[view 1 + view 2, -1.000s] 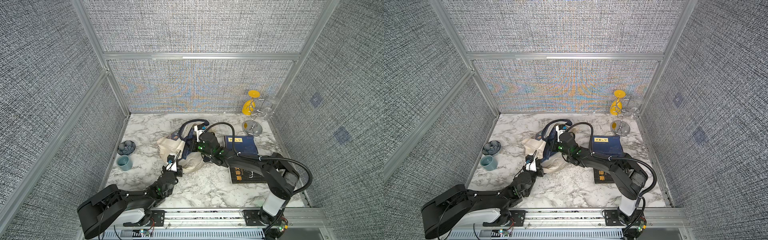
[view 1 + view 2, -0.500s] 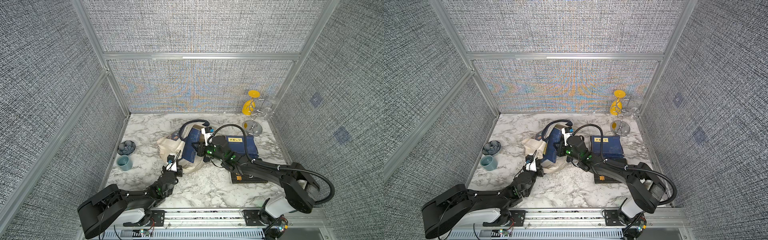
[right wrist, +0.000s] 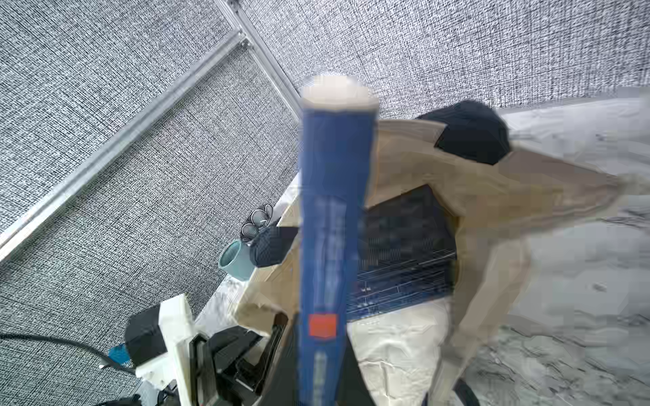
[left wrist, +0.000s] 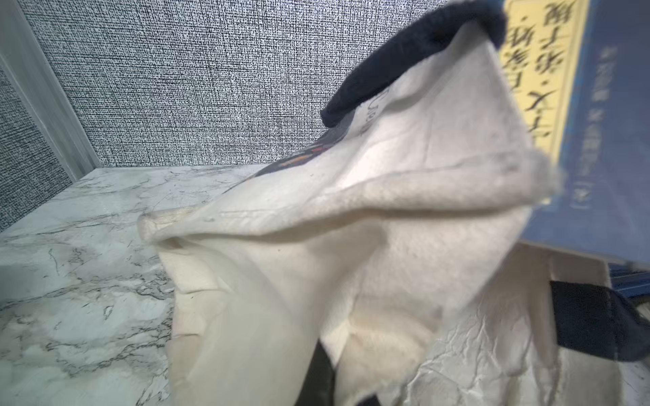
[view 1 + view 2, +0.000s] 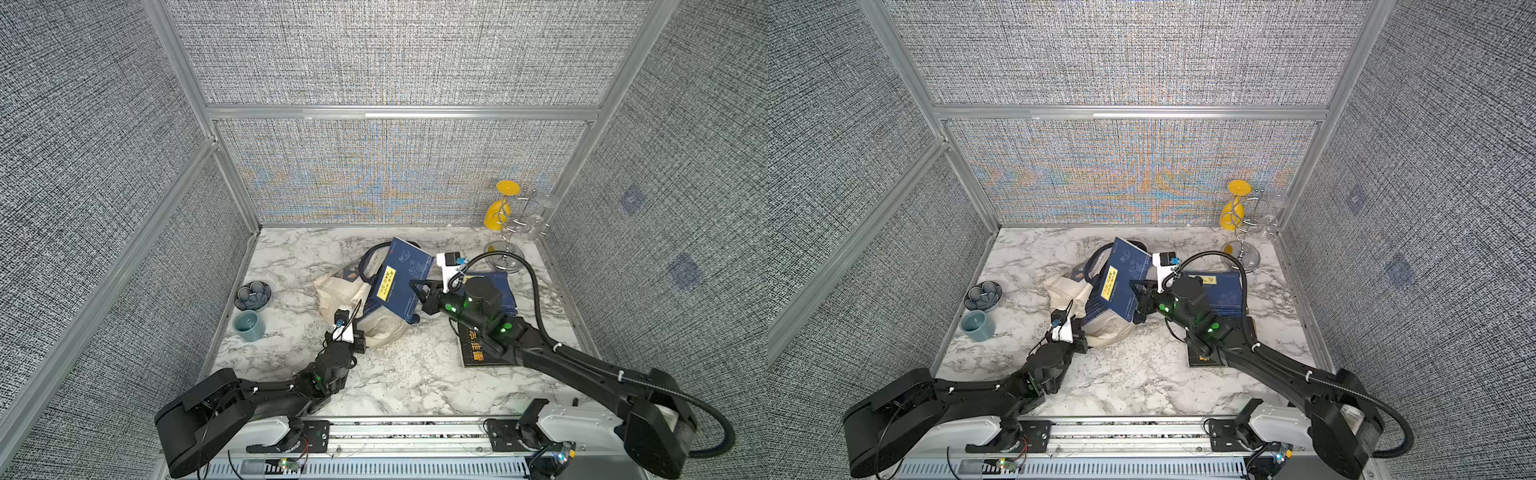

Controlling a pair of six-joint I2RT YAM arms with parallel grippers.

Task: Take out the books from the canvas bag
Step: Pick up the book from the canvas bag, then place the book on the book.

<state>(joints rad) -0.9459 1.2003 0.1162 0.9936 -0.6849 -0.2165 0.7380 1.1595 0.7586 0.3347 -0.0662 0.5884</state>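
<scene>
The cream canvas bag (image 5: 347,293) lies crumpled mid-table, its navy handle (image 5: 365,259) curling behind it. My right gripper (image 5: 417,291) is shut on the edge of a navy book with a yellow label (image 5: 401,276), which stands tilted and mostly out of the bag's mouth. In the right wrist view the book's blue spine (image 3: 330,228) rises straight from my jaws. My left gripper (image 5: 360,334) is shut on the bag's near fabric (image 4: 316,281). Two more books lie flat on the right, one blue (image 5: 500,286) and one dark with orange lettering (image 5: 478,353).
A teal cup (image 5: 248,326) and a flower-shaped dish (image 5: 252,296) sit by the left wall. A wire glass rack with a yellow glass (image 5: 503,216) stands in the back right corner. Marble table (image 5: 407,382) with walls on three sides.
My right gripper has pulled the labelled book up and rightward out of the bag, and the right arm has drawn back and risen. The left gripper has stayed put on the bag.
</scene>
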